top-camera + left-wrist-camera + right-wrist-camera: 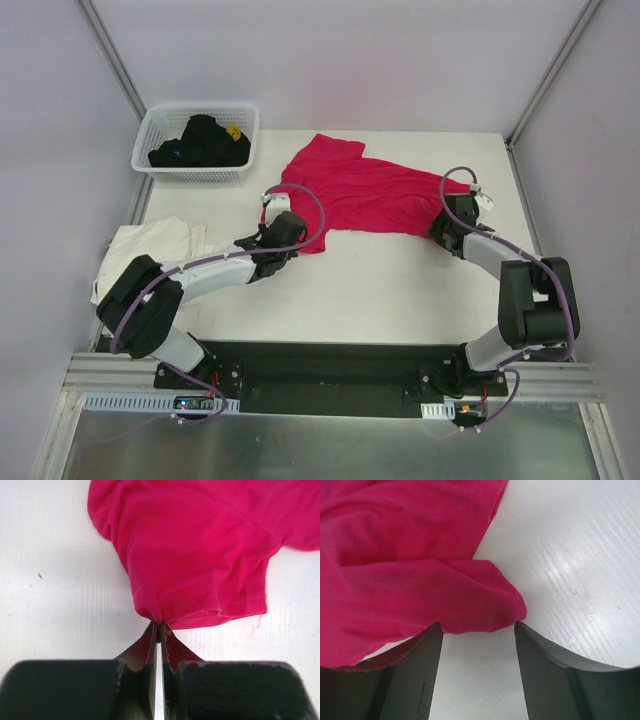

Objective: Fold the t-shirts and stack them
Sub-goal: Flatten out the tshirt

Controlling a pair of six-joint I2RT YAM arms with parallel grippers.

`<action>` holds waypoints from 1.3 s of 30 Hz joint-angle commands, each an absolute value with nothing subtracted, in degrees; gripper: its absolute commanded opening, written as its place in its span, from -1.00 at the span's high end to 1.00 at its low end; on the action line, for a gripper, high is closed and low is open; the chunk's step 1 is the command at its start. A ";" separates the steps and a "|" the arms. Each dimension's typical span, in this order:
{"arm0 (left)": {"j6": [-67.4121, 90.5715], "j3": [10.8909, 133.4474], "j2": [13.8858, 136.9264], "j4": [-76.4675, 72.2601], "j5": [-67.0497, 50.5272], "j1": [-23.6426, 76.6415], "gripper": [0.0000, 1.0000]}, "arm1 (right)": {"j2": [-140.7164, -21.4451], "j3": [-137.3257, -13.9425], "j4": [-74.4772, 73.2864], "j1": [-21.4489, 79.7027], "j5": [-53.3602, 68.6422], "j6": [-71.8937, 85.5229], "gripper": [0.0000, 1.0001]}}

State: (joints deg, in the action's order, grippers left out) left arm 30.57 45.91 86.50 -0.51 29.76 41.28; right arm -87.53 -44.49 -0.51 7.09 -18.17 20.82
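Observation:
The magenta-red t-shirt (pixel 365 190) lies crumpled across the back middle of the table. My left gripper (pixel 292 232) is shut on the end of its near left sleeve; in the left wrist view (pixel 159 625) the cloth (pixel 200 545) bunches up from the pinched tips. My right gripper (pixel 442 228) is open at the shirt's right edge; in the right wrist view (pixel 477 626) a folded edge of the cloth (pixel 420 580) lies right at the spread fingertips. The cream-white t-shirt (pixel 150 245) lies at the table's left edge.
A white lattice basket (pixel 160 128) with dark clothes (pixel 202 143) stands at the back left corner. Grey walls and metal posts enclose the table on three sides. The bare white tabletop (pixel 380 290) stretches between the arms.

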 commanded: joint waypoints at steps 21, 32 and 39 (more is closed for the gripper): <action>24.08 56.78 81.48 1.14 38.14 41.57 1.00 | -88.16 -47.12 -6.50 4.57 -13.10 27.24 -0.25; 23.73 56.08 81.04 1.05 38.15 41.66 1.00 | -83.67 -43.07 -6.95 4.31 -14.85 27.33 -0.22; 23.55 55.29 80.33 1.05 38.58 42.10 1.00 | -83.58 -44.30 -6.77 3.43 -18.01 26.54 -0.14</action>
